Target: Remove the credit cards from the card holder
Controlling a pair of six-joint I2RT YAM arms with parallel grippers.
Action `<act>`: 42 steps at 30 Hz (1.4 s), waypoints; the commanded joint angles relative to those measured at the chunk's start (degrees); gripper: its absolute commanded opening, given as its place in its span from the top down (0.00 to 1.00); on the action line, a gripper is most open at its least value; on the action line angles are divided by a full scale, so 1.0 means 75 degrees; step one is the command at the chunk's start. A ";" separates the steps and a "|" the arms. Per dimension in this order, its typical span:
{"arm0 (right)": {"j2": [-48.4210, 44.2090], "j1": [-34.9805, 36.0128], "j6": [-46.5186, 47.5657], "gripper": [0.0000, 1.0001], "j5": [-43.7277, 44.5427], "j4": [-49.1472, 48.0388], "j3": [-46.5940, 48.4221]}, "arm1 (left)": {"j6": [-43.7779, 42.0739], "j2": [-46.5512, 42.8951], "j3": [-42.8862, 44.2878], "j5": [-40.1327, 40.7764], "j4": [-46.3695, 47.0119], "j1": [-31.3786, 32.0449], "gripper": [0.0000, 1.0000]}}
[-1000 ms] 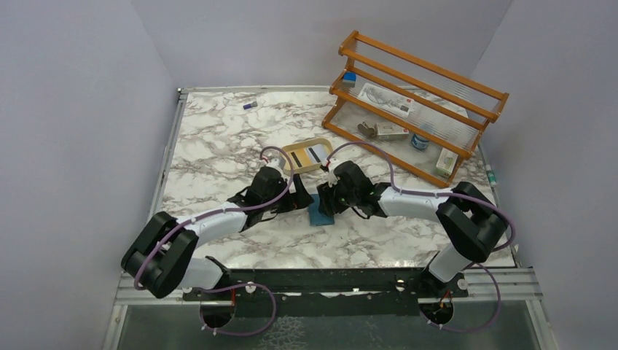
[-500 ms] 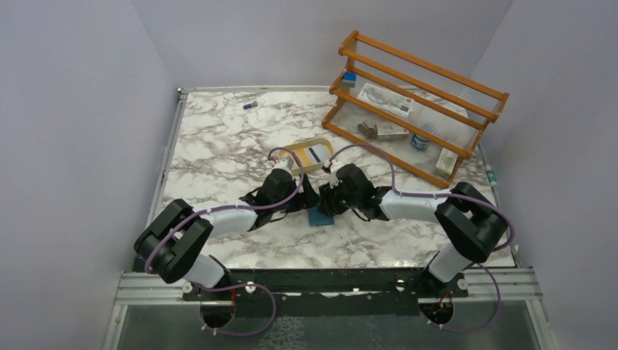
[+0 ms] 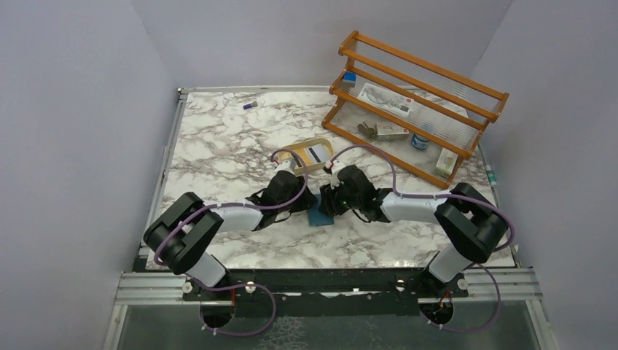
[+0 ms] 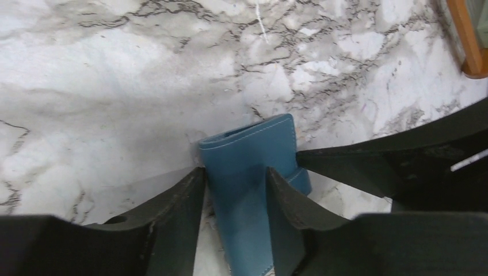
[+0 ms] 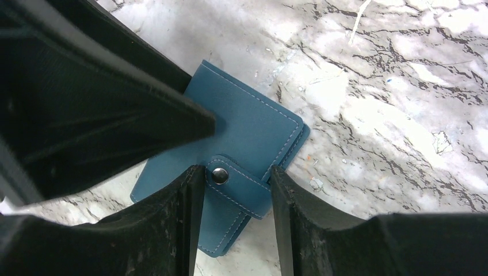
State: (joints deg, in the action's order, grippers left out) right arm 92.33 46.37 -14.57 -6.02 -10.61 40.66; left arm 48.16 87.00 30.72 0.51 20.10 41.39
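One big move: left end effector (image 4: 234, 172) swung in, narrowing to half-open astride the holder (image 3: 318, 216) on the bench (image 3: 218, 146). Right end effector (image 5: 236, 172), also half-open, flanked the snap tab (image 5: 239, 187). Grip unclear; holder shut, unsnapping likely next.

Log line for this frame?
holder closed, snapped, on table | left gripper straddles it | right gripper straddles snap tab | grip unconfirmed
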 commanded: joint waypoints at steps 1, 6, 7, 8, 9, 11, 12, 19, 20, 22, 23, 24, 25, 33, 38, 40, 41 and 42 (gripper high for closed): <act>0.0002 0.0027 -0.0056 0.52 -0.0098 0.0131 -0.0308 | -0.0079 0.0363 0.0054 0.0250 -0.0159 0.0066 0.59; 0.0002 0.0027 -0.0067 0.52 -0.0145 0.0001 -0.0416 | -0.0126 0.0597 0.0111 0.0177 -0.0125 0.0075 0.66; 0.0003 0.0028 -0.0062 0.52 -0.0146 -0.0016 -0.0435 | -0.0128 0.0599 0.0105 0.0194 -0.0116 0.0079 0.67; 0.0000 0.0028 -0.0062 0.52 -0.0146 -0.0038 -0.0454 | -0.0137 0.0602 0.0109 0.0200 -0.0124 0.0076 0.69; -0.0004 0.0022 -0.0062 0.52 -0.0146 -0.0057 -0.0472 | -0.0159 0.0592 0.0121 0.0211 -0.0116 0.0072 0.72; -0.0001 0.0028 -0.0067 0.54 -0.0157 -0.0110 -0.0522 | -0.0184 0.0598 0.0132 0.0213 -0.0113 0.0073 0.82; 0.0000 0.0028 -0.0073 0.55 -0.0161 -0.0144 -0.0545 | -0.0193 0.0597 0.0143 0.0213 -0.0110 0.0073 0.88; -0.0007 0.0025 -0.0123 0.64 0.0027 -0.0274 -0.0625 | -0.0190 0.0760 0.0270 0.0096 -0.0110 0.0073 1.00; -0.0012 0.0028 -0.0131 0.65 0.0080 -0.0230 -0.0601 | -0.0188 0.0763 0.0269 0.0096 -0.0110 0.0078 1.00; -0.0036 0.0020 -0.0131 0.68 0.0200 -0.0175 -0.0579 | -0.0208 0.0753 0.0267 0.0106 -0.0123 0.0072 1.00; -0.0060 0.0021 -0.0132 0.68 0.0243 -0.0137 -0.0571 | -0.0225 0.0746 0.0269 0.0117 -0.0117 0.0080 1.00; -0.0098 0.0027 -0.0132 0.68 0.0286 -0.0098 -0.0563 | -0.0239 0.0740 0.0264 0.0135 -0.0118 0.0073 1.00; -0.0131 0.0028 -0.0141 0.68 0.0328 -0.0039 -0.0552 | -0.0251 0.0729 0.0258 0.0158 -0.0130 0.0078 1.00; -0.0958 0.0022 -0.0214 0.75 0.0942 0.0041 -0.0790 | -0.0292 0.0740 0.0228 0.0244 -0.0179 0.0082 1.00; -0.0924 0.0027 -0.0211 0.99 0.1171 0.0142 -0.0749 | -0.0316 0.0751 0.0244 0.0248 -0.0200 0.0079 1.00; -0.0867 0.0028 -0.0255 0.99 0.1187 0.0099 -0.0784 | -0.0325 0.0741 0.0252 0.0259 -0.0227 0.0079 1.00; -0.0871 0.0028 -0.0301 0.99 0.1189 0.0074 -0.0815 | -0.0327 0.0734 0.0252 0.0268 -0.0240 0.0074 1.00; -0.0897 0.0028 -0.0349 0.99 0.1198 0.0024 -0.0860 | -0.0337 0.0723 0.0252 0.0287 -0.0267 0.0074 1.00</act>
State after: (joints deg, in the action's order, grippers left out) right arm 86.04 46.52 -15.92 -0.23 -11.53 35.18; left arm 47.37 91.09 32.47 1.52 22.35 42.13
